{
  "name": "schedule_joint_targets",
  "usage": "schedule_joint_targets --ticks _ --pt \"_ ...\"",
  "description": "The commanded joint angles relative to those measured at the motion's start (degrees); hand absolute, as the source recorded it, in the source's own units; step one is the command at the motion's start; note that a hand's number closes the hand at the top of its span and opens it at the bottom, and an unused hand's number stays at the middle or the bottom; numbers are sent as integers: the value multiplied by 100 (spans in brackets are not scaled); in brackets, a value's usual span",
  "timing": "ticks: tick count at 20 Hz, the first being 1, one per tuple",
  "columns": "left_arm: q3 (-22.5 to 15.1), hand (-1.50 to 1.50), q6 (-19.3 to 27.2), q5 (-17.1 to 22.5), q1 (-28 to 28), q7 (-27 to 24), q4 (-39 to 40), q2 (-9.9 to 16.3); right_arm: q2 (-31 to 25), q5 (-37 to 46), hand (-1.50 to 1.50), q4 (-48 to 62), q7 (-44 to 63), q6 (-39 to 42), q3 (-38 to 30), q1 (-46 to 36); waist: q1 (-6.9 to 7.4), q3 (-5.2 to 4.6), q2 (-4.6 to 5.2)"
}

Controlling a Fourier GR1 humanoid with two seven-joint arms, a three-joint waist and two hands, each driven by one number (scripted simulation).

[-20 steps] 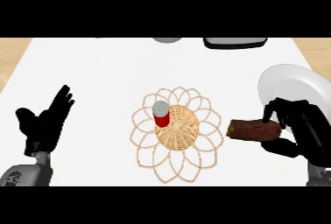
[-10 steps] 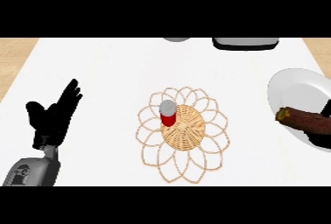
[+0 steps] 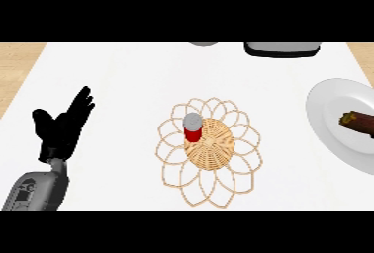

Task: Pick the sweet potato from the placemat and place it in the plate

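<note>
1. One sweet potato (image 3: 358, 122) lies on the white plate (image 3: 329, 118) at the view's right edge. It is a dark reddish-brown, stubby, log-like piece with a lighter cut end toward the plate's middle; its far end runs out of view.
2. The sweet potato rests well apart from the left hand's fingers (image 3: 82, 101), across the whole placemat from them.
3. The left hand (image 3: 62, 126) shows at the view's left, its fingers straight and spread, pointing up and holding nothing; the grey forearm (image 3: 36, 188) comes in below it.
4. The right hand shows nowhere in the view.
5. The woven placemat (image 3: 210, 150), a straw-coloured disc ringed by looping petals, lies to the right of the left fingers, apart from them.
6. A small red can with a grey top (image 3: 193, 127) stands upright on the placemat's upper-left part.
7. A dark-based white appliance (image 3: 283, 48) sits at the counter's far edge.
</note>
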Motion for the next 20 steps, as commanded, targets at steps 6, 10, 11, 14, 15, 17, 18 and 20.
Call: schedule_joint_targets --ticks 6,10,11,14,15,17,18,20 --pt "-127 0 -25 -105 306 -75 -321 -98 -502 267 -150 2731 -788 945 168 -1080 136 11 16" --pt "-174 0 -54 -141 371 45 -535 -107 -528 231 -150 3328 -1899 866 57 -1401 101 13 11" --pt "-33 0 -85 -11 303 142 -448 -67 -594 145 -150 3442 -2328 658 -109 -1223 82 15 17" --pt "13 0 -28 -80 229 102 -300 -54 -520 -258 -150 3182 -2583 939 -360 -1553 36 9 -3" --pt "-76 0 204 -223 61 -33 -49 -298 -516 -392 -150 3062 -2714 1219 -395 -1680 -18 5 -1" --pt "110 0 -45 -75 195 23 -231 32 -466 -804 -150 3011 -3194 1800 -619 -1612 -20 6 -32" --pt "95 0 -90 -31 52 208 -172 30 -416 -938 -150 2942 -3291 2151 -632 -1578 -84 1 -44" --pt "107 0 14 -47 26 397 -365 6 -590 -1165 -150 3231 -3100 2550 -821 -1671 -30 3 -27"
